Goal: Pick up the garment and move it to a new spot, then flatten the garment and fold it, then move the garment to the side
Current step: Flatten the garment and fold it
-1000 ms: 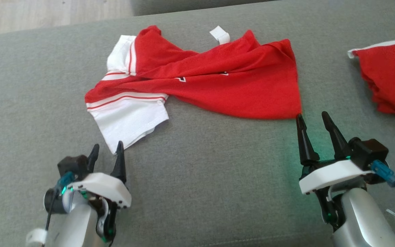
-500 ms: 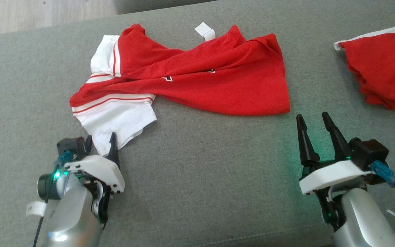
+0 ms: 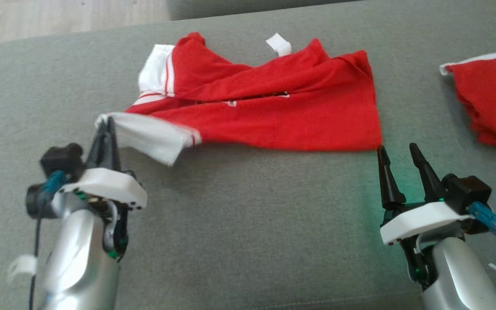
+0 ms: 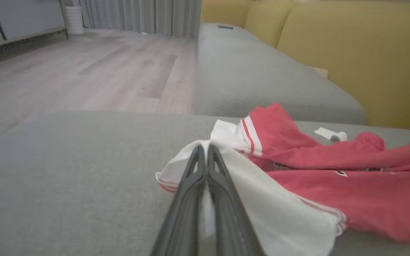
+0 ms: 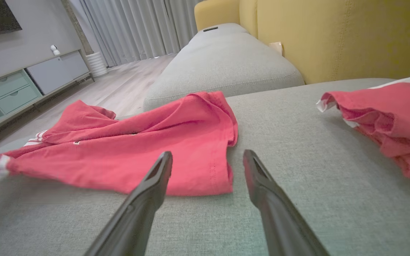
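- left gripper (image 3: 107, 122), open a second ago, now clamps the white sleeve (image 3: 153, 137) of the garment (image 3: 282, 116), lifting it off the grey cushion (image 3: 252, 215): pick-up begun.
- garment lies crumpled mid-cushion.
- right gripper (image 3: 397, 148): fingers apart, empty, near the right hem.
- left wrist view shows white cloth between the closed fingers (image 4: 188, 192); head view adds a second red garment (image 3: 489, 99) far right.

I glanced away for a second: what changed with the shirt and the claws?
The left claw shut on the white sleeve of the shirt and lifted it leftward off the couch. The right claw stayed open near the red hem; the other red garment stayed put.
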Robot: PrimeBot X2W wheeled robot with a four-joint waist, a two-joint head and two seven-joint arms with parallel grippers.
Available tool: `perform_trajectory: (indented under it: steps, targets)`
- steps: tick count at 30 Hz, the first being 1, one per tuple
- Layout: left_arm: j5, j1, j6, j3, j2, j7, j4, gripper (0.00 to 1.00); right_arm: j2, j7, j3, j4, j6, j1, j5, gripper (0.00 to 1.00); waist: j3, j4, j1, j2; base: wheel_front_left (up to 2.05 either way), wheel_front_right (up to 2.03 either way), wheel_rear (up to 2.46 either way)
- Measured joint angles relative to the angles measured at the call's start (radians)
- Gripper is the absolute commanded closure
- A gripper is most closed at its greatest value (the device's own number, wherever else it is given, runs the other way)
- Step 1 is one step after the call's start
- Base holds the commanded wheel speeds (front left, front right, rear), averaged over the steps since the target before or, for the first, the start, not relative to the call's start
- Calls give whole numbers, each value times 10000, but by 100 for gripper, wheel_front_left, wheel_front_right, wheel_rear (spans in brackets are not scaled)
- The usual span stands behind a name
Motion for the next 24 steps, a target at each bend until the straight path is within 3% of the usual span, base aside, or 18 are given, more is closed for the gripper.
perform_trajectory:
  steps: [8,18,24]
  targets:
    - [556,1522,213,911,-54,-4,-2499,100,-4,251,29,303,0,10,-2,0,-227,420,0,0,0,0,0]
    - [802,1944,94,876,-176,-4,-2040,100,-2,765,326,765,0,22,29,0,-248,559,0,0,0,0,0]
    - [800,1913,82,825,-194,-4,-2061,100,23,1103,487,1365,0,-16,688,0,-210,592,0,0,0,0,0]
